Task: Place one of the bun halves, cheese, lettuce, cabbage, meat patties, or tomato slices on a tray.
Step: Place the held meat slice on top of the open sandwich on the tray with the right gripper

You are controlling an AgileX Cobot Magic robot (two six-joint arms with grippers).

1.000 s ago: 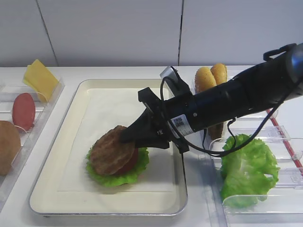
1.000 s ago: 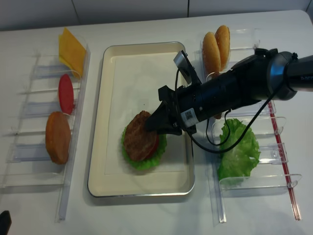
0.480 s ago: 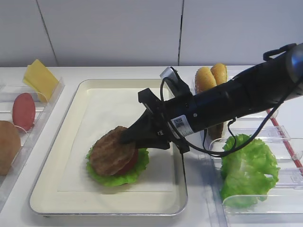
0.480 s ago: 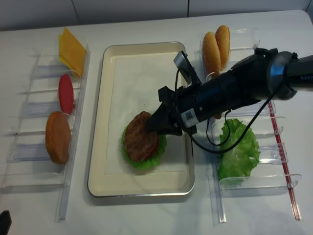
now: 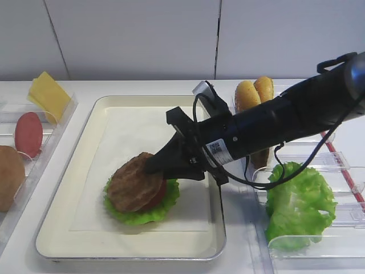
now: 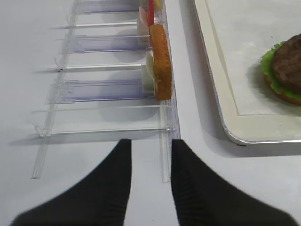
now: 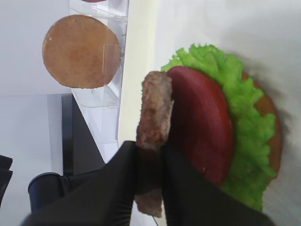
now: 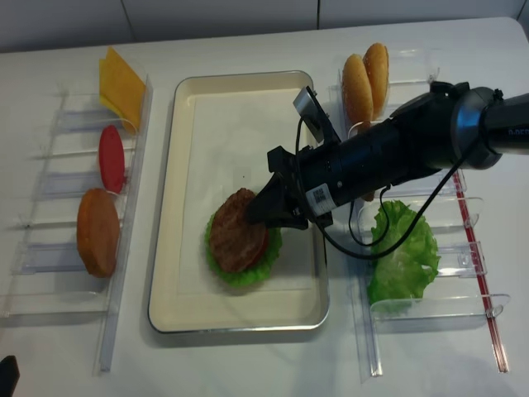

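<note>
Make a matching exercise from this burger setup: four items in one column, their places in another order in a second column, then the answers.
Items:
1. meat patty
2. cheese
3. bun halves
4. loose lettuce

Places:
A. nearest part of the right rack
B. gripped by the right claw over the tray
C. far end of the left rack
D. far end of the right rack

Pairs: 1-B, 2-C, 3-D, 4-A

The right arm [image 5: 285,123] reaches in low from the desk's right edge, its right gripper [image 7: 149,157] with jaws clamped on a meat patty [image 7: 154,120]. The left gripper [image 6: 150,188] hangs over the desk's left side, jaws parted.
</note>
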